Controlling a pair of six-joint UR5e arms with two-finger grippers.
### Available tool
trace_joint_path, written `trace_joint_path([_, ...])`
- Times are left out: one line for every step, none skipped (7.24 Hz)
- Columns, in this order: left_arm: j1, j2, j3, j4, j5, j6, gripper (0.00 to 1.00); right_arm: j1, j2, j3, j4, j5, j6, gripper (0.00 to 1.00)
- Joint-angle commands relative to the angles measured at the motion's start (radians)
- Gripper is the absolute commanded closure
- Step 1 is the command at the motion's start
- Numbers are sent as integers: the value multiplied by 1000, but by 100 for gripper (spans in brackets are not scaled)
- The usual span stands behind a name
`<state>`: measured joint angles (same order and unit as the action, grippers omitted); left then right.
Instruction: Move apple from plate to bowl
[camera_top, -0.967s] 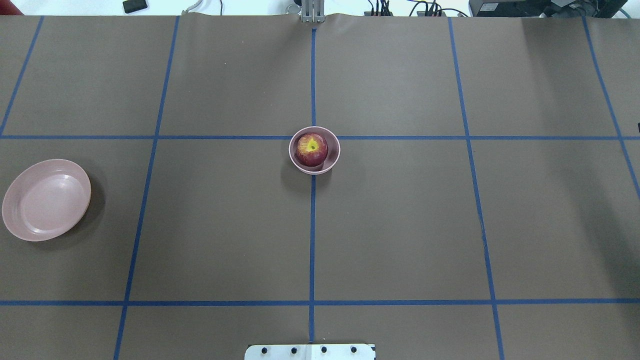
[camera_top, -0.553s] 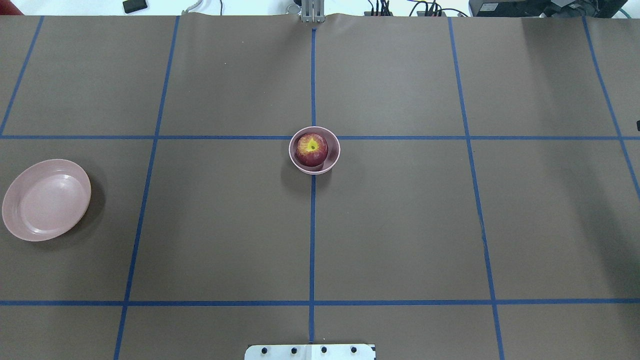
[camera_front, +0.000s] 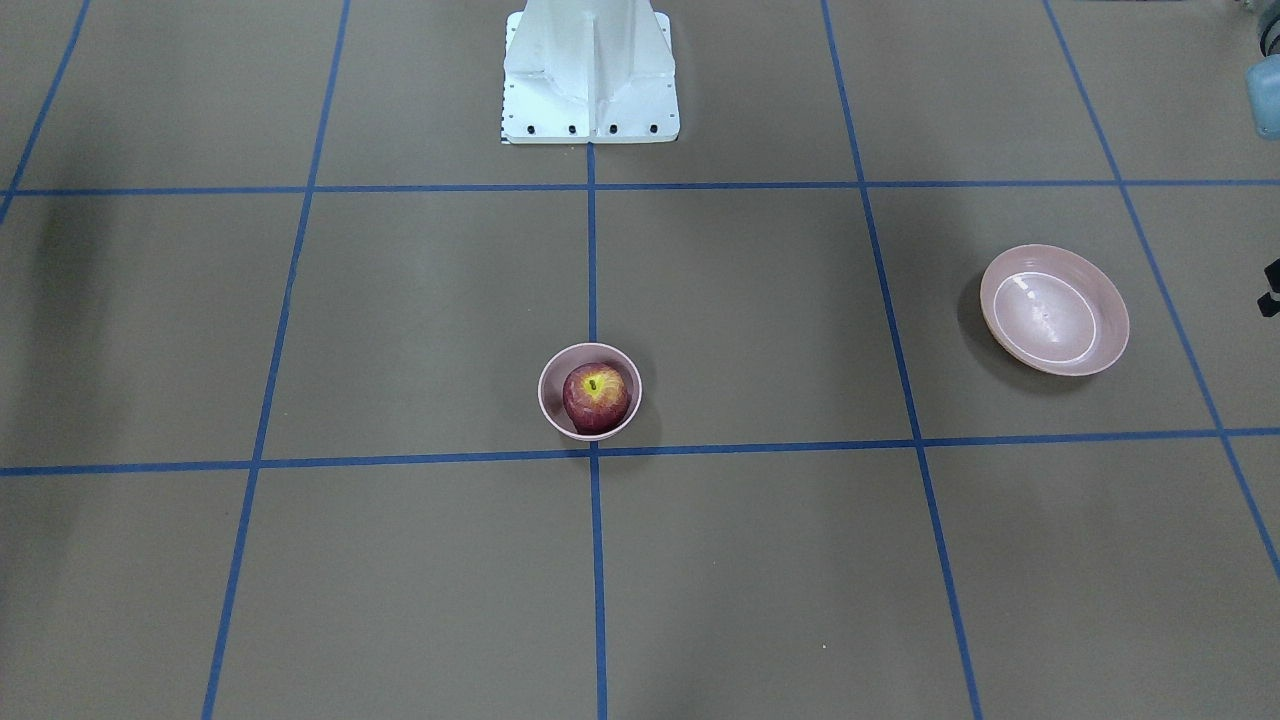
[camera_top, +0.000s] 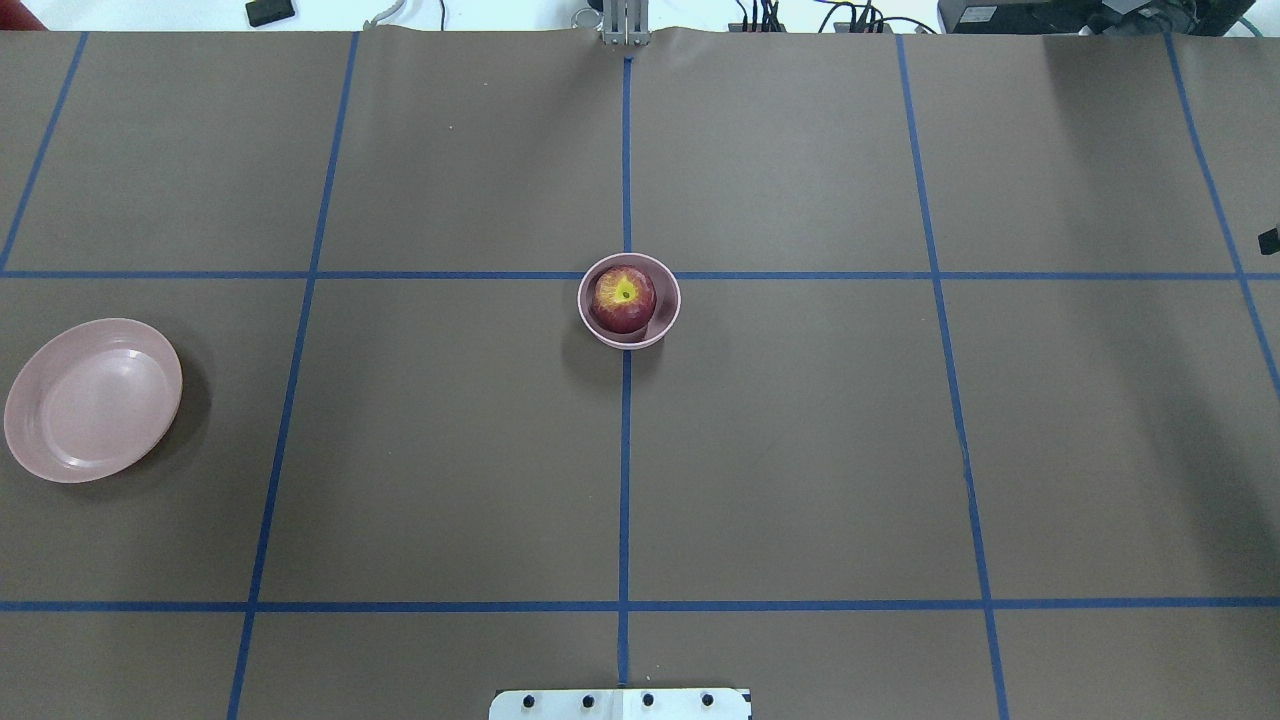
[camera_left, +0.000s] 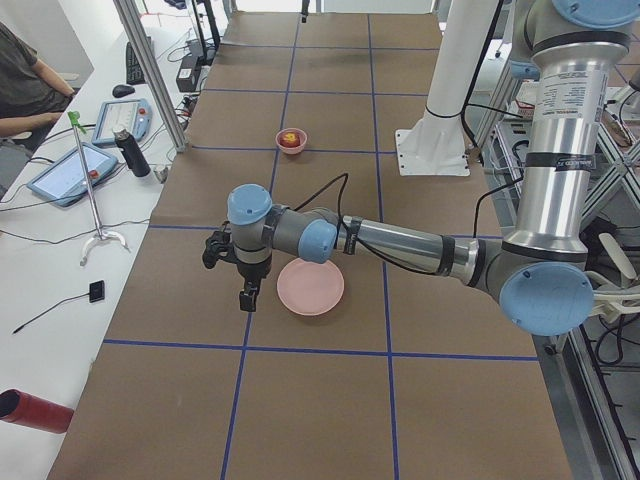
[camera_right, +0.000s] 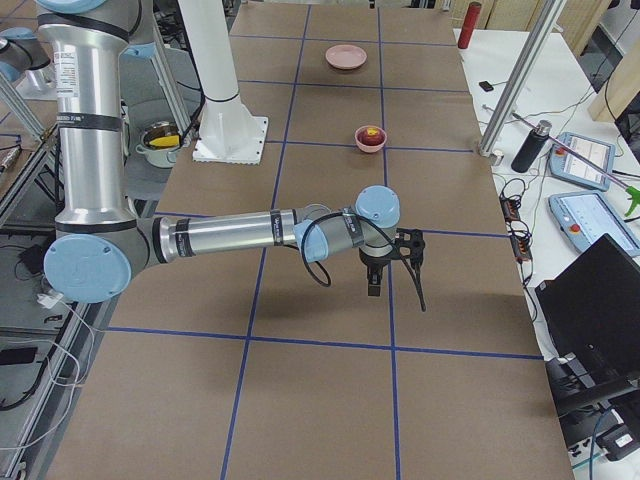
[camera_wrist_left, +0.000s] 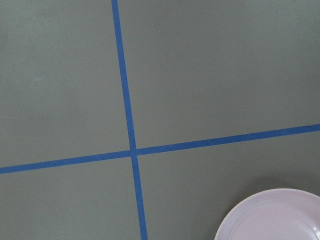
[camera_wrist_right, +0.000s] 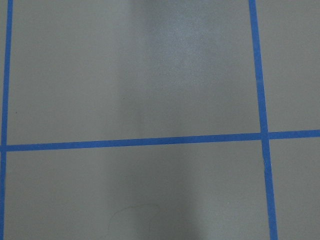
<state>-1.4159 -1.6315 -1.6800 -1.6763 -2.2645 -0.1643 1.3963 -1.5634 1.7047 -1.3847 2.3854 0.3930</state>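
Apple (camera_top: 622, 298) sits in the bowl (camera_top: 632, 341), mid-table (camera_top: 800, 450); plate (camera_top: 92, 400) well apart, nothing on it; transfer looks finished; left gripper (camera_left: 246, 292) beside the plate, right gripper (camera_right: 397, 294) elsewhere, jaw opening impossible to tell; next: just retreat.

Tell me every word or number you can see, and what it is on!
Nothing here can be read clearly.
Left arm sticker: printed lines, too small to read.
Right arm sticker: printed lines, too small to read.
Tablet screen: too blurred to read.
Apple, bowl and plate: no writing at all.
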Motion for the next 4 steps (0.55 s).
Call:
trace_joint_path([0,2,6,0,-1,0,2,13,44,4,-200,-37,-217,0])
trace_joint_path([0,8,3,0,-4,0,2,18,46,12,-221,-107,-277,0])
trace_joint_path([0,10,12,0,-36,0,2,18,40,12,-224,-118,-298,0])
trace_joint_path([-1,18,8,-12,-38,5,2,18,36,13,-224,-120,-298,0])
